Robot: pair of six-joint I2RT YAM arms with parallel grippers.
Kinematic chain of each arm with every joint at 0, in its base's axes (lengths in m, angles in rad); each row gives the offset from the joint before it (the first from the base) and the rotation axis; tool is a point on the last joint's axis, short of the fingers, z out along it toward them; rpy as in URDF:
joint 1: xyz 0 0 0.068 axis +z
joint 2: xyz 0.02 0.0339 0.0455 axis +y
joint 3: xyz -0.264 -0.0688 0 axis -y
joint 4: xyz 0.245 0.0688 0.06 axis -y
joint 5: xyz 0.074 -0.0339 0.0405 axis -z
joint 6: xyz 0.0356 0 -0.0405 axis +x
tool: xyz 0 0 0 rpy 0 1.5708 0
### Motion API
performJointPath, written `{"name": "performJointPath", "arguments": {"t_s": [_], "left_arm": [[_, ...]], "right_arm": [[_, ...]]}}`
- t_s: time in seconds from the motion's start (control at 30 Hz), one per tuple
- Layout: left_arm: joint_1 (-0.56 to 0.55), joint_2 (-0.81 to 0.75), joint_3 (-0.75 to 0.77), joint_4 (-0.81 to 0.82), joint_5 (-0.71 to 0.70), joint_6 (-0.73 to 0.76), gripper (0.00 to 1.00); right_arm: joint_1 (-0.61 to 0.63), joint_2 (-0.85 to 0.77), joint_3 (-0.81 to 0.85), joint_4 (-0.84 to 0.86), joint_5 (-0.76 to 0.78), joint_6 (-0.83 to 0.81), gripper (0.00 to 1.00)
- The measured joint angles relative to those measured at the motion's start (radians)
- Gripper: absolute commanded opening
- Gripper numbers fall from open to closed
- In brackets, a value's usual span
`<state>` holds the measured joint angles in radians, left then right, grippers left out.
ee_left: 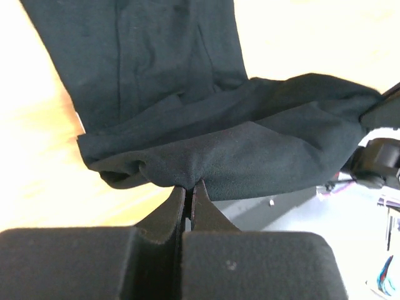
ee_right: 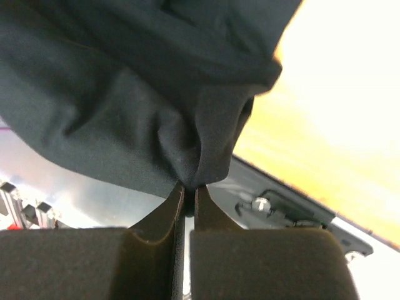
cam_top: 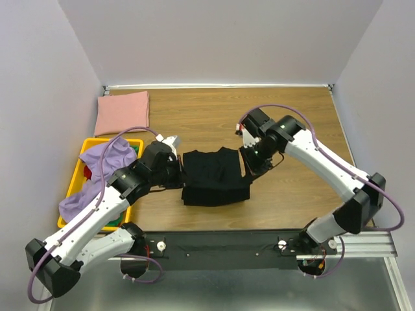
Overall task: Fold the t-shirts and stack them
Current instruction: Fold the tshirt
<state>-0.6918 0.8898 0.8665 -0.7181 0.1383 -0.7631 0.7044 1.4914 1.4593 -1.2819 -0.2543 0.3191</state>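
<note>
Cloth of the black t-shirt (cam_top: 214,176) is pinched at its left side by the left gripper (ee_left: 189,186) and at its right side by the right gripper (ee_right: 186,189), both with jaws pressed tight on a bunched fold. The shirt's near part is held up off the table (cam_top: 292,116) between the two arms. Three shirts show: this black one, one pink t-shirt (cam_top: 123,111) folded at the far left corner, and one lavender t-shirt (cam_top: 97,175) draped over the single yellow crate (cam_top: 87,144).
</note>
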Motion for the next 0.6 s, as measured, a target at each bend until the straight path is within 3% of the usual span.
{"name": "performJointPath", "arguments": {"t_s": [0.33,0.6], "left_arm": [[0.273,0.208,-0.005,0.184,0.138,0.155,0.0],[0.357,0.522,0.113,0.316,0.187,0.27,0.0]], "right_arm": [[-0.181,0.251,0.193,0.069,-0.066,-0.111,0.01],[-0.277,0.463,0.262,0.154,-0.121,-0.144,0.01]]}}
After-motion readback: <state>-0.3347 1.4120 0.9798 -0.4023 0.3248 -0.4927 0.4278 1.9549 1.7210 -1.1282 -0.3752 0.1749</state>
